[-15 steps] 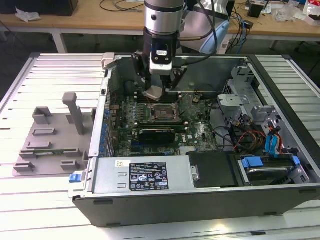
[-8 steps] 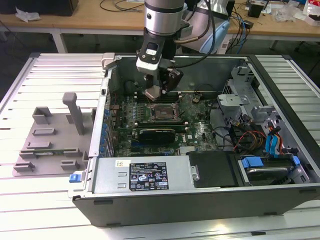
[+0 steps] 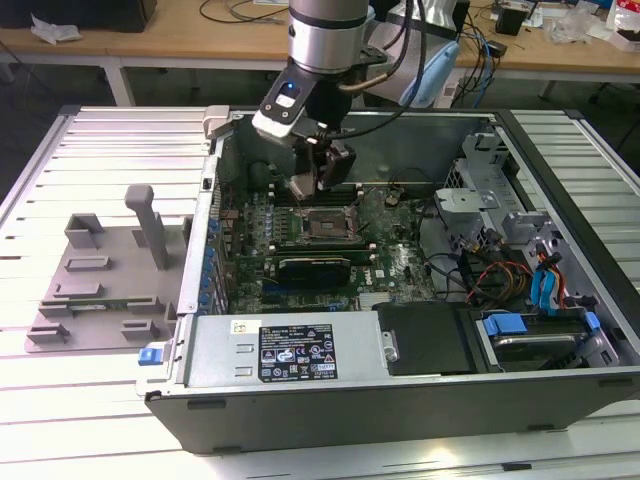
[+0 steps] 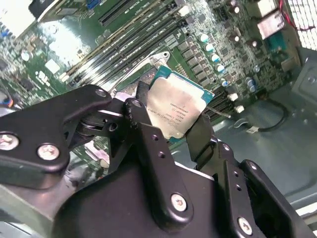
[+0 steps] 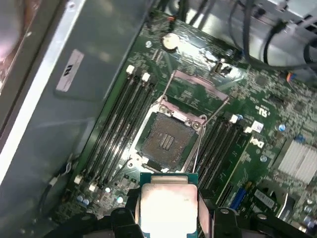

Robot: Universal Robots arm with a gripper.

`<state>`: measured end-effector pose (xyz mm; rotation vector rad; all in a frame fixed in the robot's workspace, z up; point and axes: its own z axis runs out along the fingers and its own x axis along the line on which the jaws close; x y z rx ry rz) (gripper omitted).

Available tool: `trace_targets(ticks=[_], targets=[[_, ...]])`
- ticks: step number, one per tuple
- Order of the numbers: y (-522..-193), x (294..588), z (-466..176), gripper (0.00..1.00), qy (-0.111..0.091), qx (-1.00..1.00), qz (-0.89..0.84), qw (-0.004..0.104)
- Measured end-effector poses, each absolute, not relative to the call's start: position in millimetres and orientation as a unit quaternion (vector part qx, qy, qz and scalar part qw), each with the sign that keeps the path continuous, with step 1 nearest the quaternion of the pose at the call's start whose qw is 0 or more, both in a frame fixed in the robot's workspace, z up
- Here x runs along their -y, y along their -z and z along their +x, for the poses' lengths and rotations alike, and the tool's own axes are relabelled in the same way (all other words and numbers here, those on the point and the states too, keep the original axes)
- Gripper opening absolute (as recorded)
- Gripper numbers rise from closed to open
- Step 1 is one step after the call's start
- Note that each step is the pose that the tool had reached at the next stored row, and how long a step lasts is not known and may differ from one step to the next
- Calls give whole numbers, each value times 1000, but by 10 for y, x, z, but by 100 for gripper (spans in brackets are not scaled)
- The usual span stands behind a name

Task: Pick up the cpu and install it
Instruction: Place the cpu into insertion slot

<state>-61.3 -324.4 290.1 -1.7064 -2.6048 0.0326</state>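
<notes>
Grey holder plate is laid on the slatted tabletop toward its left edge in the exterior view, just beside the open computer case. The case is set on its side across the tabletop's middle, with its insides exposed.

The arm is seen reaching down into the case near its far-left corner. The gripper is held above the green board, near the socket and clear of it.

Tool state: closed partway onto the cpu. In the second wrist view two black fingers are pressed against opposite edges of the chip. The silver lid is turned toward both wrist cameras, and a thin green edge is visible around it. The cpu is carried in the air, not seated. In the first wrist view it is seen just short of the socket's near edge.

The socket is uncovered. Its metal frame is flipped up at the far side, and the dark contact field is exposed. Black memory slots are run along both sides of it.

Further right on the board a silver finned heatsink is mounted. A labelled power supply box is fitted along the case's near edge. Red and orange cables are bundled toward the right edge, beside a metal drive cage, and a drive bay with blue tabs is placed at the near-right corner.
</notes>
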Motion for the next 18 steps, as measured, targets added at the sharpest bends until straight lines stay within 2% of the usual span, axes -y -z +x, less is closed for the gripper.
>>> trace_targets(ticks=[13,16,18], targets=[[-2854,3247,-613,55,-8,745,-667,15],[-2819,3248,-613,55,1,745,-667,5],[-2801,3249,-605,55,1,745,-668,5]])
